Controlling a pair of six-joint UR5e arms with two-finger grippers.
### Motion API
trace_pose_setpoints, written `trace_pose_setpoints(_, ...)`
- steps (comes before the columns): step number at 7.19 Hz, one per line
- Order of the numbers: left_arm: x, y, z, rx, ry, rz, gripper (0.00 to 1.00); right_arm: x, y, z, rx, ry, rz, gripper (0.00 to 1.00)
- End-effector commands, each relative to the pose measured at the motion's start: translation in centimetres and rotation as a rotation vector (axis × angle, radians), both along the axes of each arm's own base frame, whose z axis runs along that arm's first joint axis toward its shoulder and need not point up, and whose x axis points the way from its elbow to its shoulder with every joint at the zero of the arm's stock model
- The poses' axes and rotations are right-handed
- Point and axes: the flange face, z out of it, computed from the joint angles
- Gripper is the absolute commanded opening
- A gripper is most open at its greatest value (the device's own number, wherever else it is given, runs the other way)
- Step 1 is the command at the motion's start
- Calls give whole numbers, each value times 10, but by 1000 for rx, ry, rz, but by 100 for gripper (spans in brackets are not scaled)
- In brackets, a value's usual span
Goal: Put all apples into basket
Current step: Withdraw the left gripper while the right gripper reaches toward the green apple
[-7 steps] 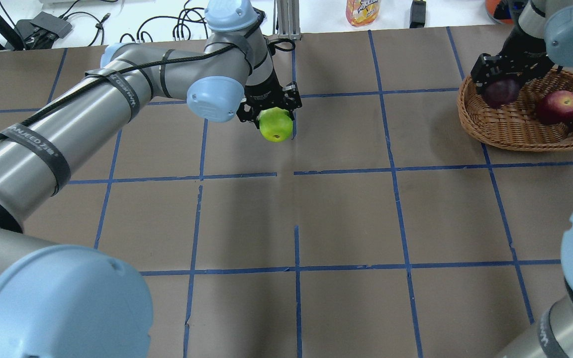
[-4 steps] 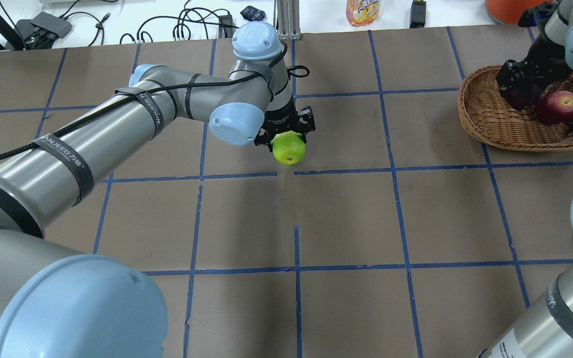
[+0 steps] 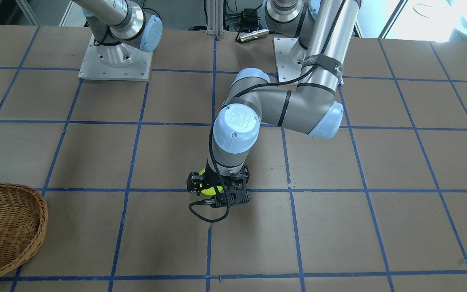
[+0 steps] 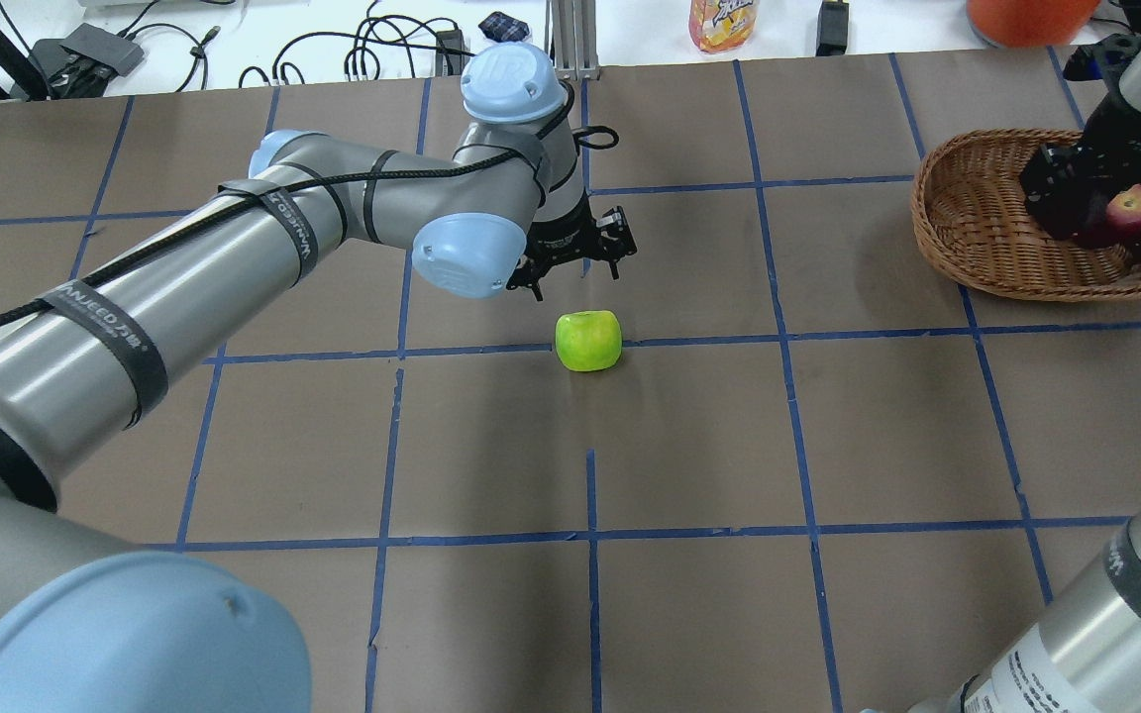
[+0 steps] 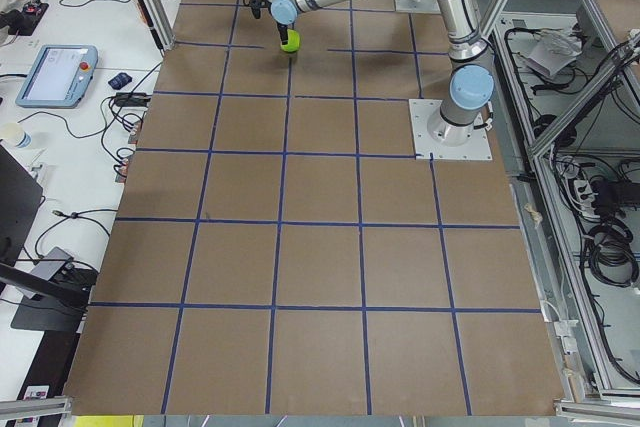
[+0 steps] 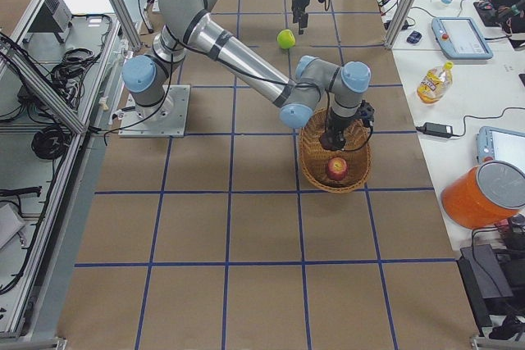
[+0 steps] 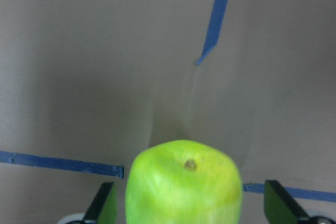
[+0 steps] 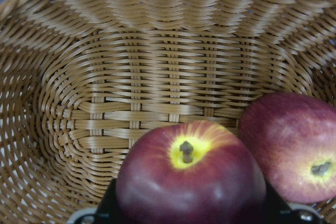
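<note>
The yellow-green apple (image 4: 588,341) lies on the table by a blue tape line. My left gripper (image 4: 575,265) hovers just behind and above it, open, with a gap on each side of the apple (image 7: 184,187) in the left wrist view. The wicker basket (image 4: 967,267) stands at the far right. My right gripper (image 4: 1071,203) is down inside it, shut on the dark maroon apple (image 8: 191,182). The red apple (image 4: 1130,206) lies in the basket right beside it (image 8: 294,145).
A drink bottle (image 4: 722,22), an orange container (image 4: 1026,10) and cables lie along the table's far edge. The brown table carries a grid of blue tape. My left arm (image 4: 234,257) stretches over the table's left half.
My left gripper has opened and the green apple has dropped from it onto the table. My right gripper has moved right and lower into the basket with the maroon apple.
</note>
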Motion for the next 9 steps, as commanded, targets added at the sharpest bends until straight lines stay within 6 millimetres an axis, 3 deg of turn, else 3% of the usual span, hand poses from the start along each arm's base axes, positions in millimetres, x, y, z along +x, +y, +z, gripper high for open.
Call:
trace_pose_setpoints(1,77,-11,90,-31,-2,-36,100,-6,-2,-1,-17,3,-14,100)
trace_pose_setpoints(2,124,-5,147,-19,-16,-85,100,0,-2,11,-11,3,-12,100)
trace_pose_setpoints(3,150,15,188,-20,-61,-137,100,25,1,34,3,-12,-26,100)
trace_pose_setpoints(4,164,41,211,0,-138,-145,100,80,3,64,8,-9,22,100)
trace_pose_setpoints(5,173,62,240,-1,-149,-153,100,147,7,83,24,-20,27,100)
trace_pose_setpoints(6,197,81,253,49,-148,-147,100,215,14,94,32,-26,4,100)
trace_pose_setpoints(7,226,95,273,49,-122,-138,100,291,20,91,33,-25,24,100)
trace_pose_setpoints(8,233,101,278,34,-86,-118,100,349,31,85,45,-25,31,100)
trace_pose_setpoints(9,237,100,269,53,-85,-140,100,407,50,75,55,-24,113,100)
